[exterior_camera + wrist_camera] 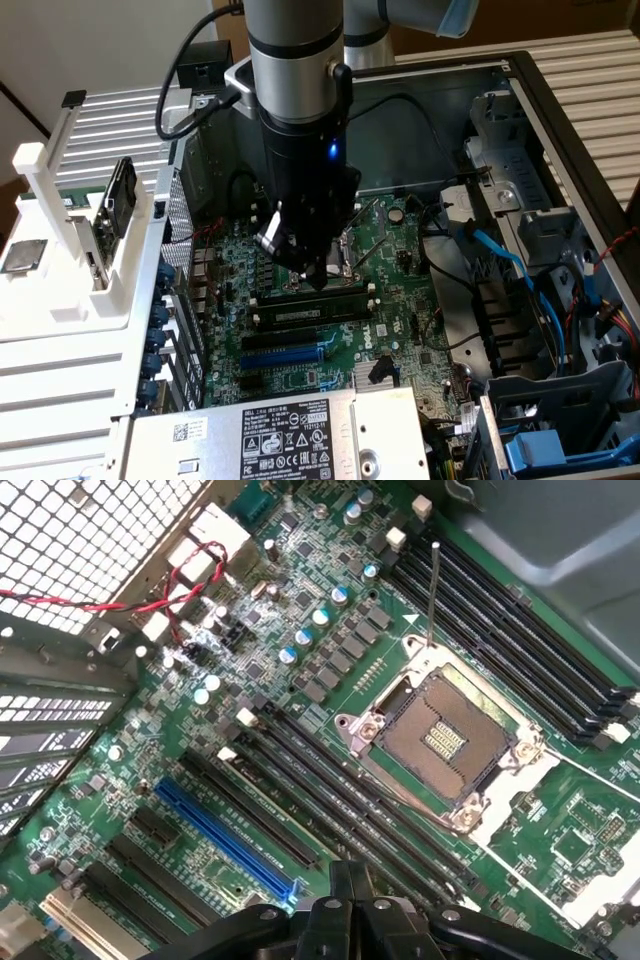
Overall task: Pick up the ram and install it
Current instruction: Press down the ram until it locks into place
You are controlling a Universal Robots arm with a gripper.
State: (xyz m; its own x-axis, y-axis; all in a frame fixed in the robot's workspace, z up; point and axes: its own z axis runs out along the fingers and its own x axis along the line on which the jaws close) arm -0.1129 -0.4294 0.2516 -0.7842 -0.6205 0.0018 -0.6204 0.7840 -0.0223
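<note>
Hand is pressed together, fingers fully closed, holding nothing visible, tip down right over the motherboard just beside the CPU socket. Ram lies flat in a long black memory slot just below the hand in the exterior view, between the CPU socket and the blue expansion slot, apparently seated.

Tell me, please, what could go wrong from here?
1. The shut gripper is right by the ram, which lies along the memory slots; if the stick is misaligned, pressing might bend it or a slot.
2. The open CPU socket lies close by; a slip could damage its exposed contacts.
</note>
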